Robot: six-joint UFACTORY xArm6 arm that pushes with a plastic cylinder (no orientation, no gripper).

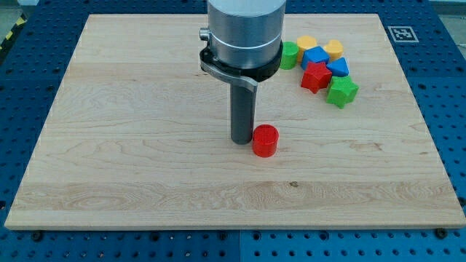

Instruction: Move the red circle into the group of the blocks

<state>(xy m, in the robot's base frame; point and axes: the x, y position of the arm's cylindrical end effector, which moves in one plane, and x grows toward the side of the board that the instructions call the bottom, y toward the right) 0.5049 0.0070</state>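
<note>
The red circle (265, 140) lies near the middle of the wooden board (131, 109). My tip (241, 140) rests just to its left, touching or nearly touching it. The group sits at the view's upper right: a green cylinder (290, 55) partly hidden by the arm, a yellow block (306, 44), a second yellow block (334, 49), a blue block (316, 57), a blue triangle (338, 68), a red star (316, 76) and a green star (341, 91). The red circle is well below and left of the group.
The board lies on a blue perforated table (448, 109). A black and white marker tag (401, 33) is at the board's top right corner. The arm's grey body (243, 33) covers the board's top centre.
</note>
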